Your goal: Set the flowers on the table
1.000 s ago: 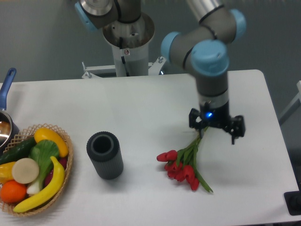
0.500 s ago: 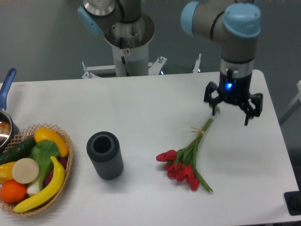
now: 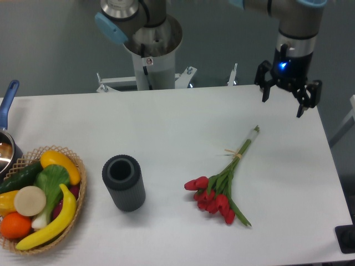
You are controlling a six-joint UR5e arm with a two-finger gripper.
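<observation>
Gripper [image 3: 287, 92] spread, well above flowers [image 3: 221, 186] on table [image 3: 166, 127].

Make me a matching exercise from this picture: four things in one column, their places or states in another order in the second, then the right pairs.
Things:
1. flowers
2. gripper
3. dark cylinder
4. wicker basket

Places or states:
A. standing upright, left of the tulips
B. open, raised near the table's far right corner
C. at the left edge, filled with fruit and vegetables
D. lying flat, stems pointing toward the far right

Pairs: 1-D, 2-B, 3-A, 4-C
</observation>
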